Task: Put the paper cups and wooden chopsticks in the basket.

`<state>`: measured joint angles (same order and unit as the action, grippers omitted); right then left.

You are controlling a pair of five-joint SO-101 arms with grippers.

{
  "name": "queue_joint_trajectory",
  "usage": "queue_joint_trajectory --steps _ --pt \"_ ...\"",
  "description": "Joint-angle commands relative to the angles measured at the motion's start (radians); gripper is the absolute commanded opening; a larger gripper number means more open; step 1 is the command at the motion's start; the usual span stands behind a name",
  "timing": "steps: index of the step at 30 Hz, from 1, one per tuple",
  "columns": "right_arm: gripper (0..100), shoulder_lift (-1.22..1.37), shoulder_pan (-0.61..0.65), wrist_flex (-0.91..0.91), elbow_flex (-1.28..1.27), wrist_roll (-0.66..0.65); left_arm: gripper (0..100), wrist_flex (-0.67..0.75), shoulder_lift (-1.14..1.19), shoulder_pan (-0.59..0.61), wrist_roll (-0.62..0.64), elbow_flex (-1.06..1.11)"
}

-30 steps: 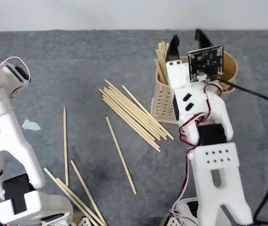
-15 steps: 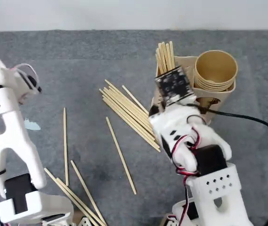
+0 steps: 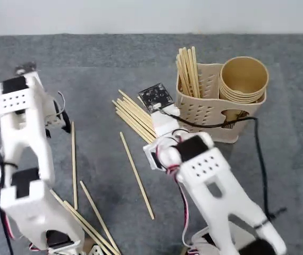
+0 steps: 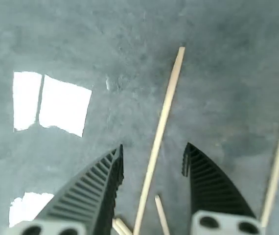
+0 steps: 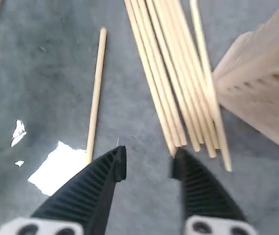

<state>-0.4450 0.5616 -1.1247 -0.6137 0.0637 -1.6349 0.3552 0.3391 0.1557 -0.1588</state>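
Note:
A beige slotted basket (image 3: 210, 114) at the back right holds a stack of paper cups (image 3: 243, 79) and several upright wooden chopsticks (image 3: 187, 69). A bundle of chopsticks (image 3: 135, 117) lies on the grey mat just left of it. My right gripper (image 5: 150, 152) hangs open just short of the near end of that bundle (image 5: 174, 83), with the basket wall (image 5: 262, 83) beside it. My left gripper (image 4: 153, 147) is open low over the mat, a single chopstick (image 4: 161, 127) lying between its fingers. That stick (image 3: 73, 159) lies beside the left arm (image 3: 24, 133).
One loose chopstick (image 3: 136, 175) lies mid-table, seen also as a stick (image 5: 95, 98) in the right wrist view. More chopsticks (image 3: 87, 220) lie at the front left near the arm's base. White patches of glare dot the mat. The right arm's cable (image 3: 258, 159) trails past the basket.
The right arm has drawn back from above the basket and come down to the bundle on the mat. The left arm has swung inward over the single chopstick.

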Motion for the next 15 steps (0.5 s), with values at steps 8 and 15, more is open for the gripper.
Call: queue_joint_trajectory --steps 8,15 --pt "23.1 0.257 0.061 0.166 0.052 0.028 19 0.015 0.242 -0.014 -0.038 -0.211" --pt "23.1 0.275 0.061 0.166 0.054 0.029 19 0.017 0.428 -0.068 -0.032 -0.305"
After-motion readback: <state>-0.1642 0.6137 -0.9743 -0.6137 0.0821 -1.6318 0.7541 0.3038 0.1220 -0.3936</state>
